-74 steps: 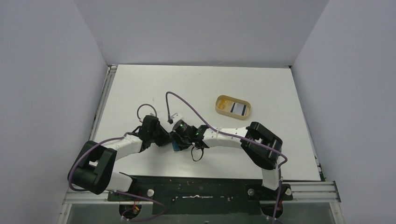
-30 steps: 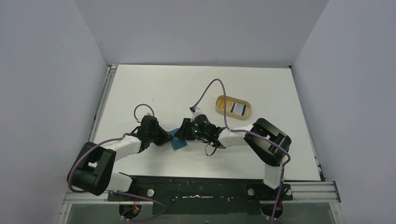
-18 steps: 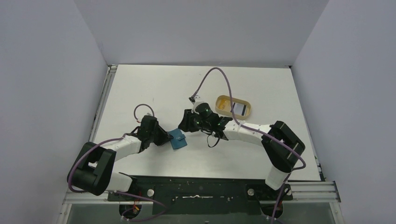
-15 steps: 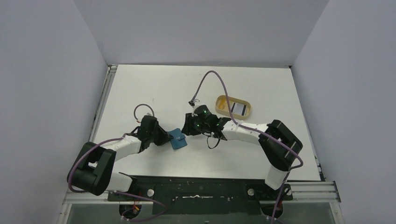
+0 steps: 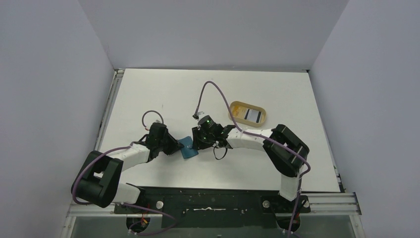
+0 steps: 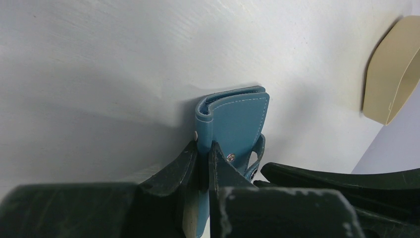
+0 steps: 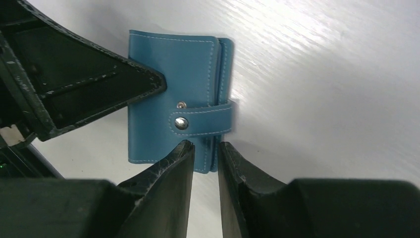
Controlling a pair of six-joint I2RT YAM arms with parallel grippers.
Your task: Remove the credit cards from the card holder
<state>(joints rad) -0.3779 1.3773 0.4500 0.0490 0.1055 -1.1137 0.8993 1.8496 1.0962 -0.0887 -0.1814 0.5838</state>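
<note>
Teal card holder (image 7: 188, 69), folded but unsnapped, lies on the desk (image 5: 148, 94) with fingers at 2 of its edges.

The holder rests near the desk's middle, well apart from every desk edge. Bare surface stretches beyond it toward the far wall and out to the left rim. The tan tray (image 5: 231, 113) sits well apart to the far right, with 1 white credit card (image 5: 253, 115) with black bands lying inside it. The left fingers (image 6: 181, 166) are clenched on the holder's left edge, which is pinched thin between them. The right fingers (image 7: 168, 166) stand a narrow slit apart at another edge, just beside the unfastened strap (image 7: 208, 121). That edge shows through the slit, and they do not pinch it yet. The 2 sets of fingers sit close together, with only the holder between them.
</note>
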